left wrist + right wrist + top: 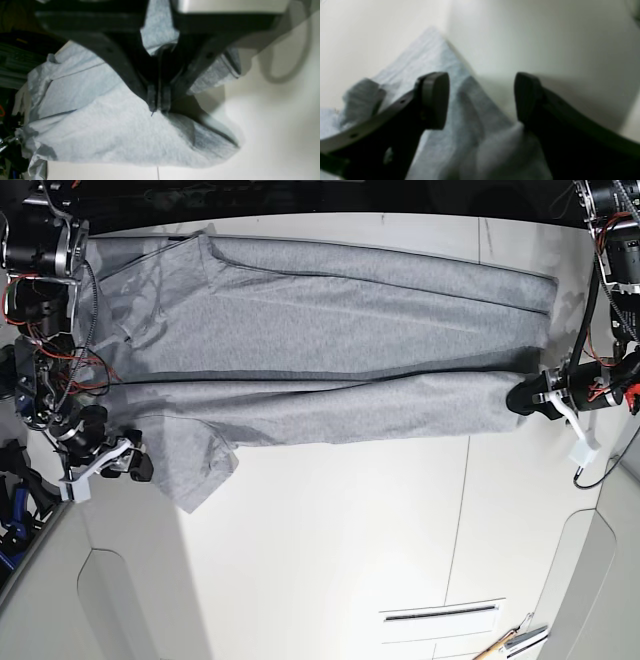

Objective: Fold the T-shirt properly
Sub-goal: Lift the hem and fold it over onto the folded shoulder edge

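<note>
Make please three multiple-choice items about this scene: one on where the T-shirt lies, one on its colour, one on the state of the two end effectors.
1. Where does the T-shirt lie on the table in the base view?
A. Across the far part, stretched from side to side
B. In a heap at the near edge
C. Hanging off the near edge

2. What colour is the T-shirt?
A. Navy blue
B. Heather grey
C. White with red stripes

3. How are the end effectors?
A. Both open
B. Left end effector shut on the T-shirt, right end effector open
C. Both shut on nothing

Answers:
1. A, as the base view shows it spread along the far side.
2. B, as the cloth is mottled grey in every view.
3. B, as the left wrist view shows the tips closed on the cloth, while the right wrist view shows the pads wide apart.
</note>
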